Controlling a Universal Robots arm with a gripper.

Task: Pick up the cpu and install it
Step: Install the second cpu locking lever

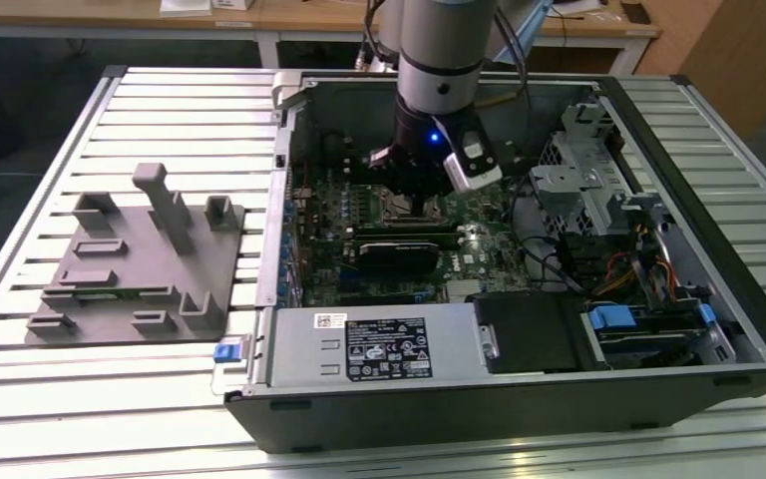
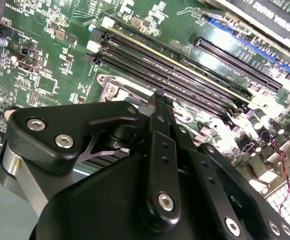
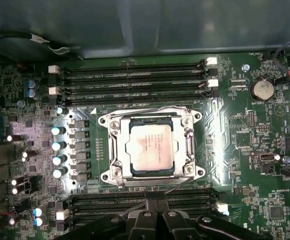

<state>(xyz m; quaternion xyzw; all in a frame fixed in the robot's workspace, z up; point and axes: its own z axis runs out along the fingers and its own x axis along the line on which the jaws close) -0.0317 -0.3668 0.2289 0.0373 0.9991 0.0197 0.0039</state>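
We saw a computer case (image 1: 702,329) lying open on the slatted table (image 1: 37,249), a fixture plate (image 1: 137,264) beside it on the exterior view's left, the motherboard (image 1: 383,249) inside the case, the cpu (image 3: 151,147) seated in its socket frame (image 3: 151,146), memory slots (image 3: 135,80) flanking the socket, the gripper (image 1: 417,195) over the board.

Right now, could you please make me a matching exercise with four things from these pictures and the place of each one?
Things:
1. cpu
2. gripper
3. grey fixture plate
4. computer case

Places:
A. on the slatted table, at the exterior view's left
B. above the motherboard, inside the case
C. in the socket frame
D. lying open on the table

Pairs: 1-C, 2-B, 3-A, 4-D
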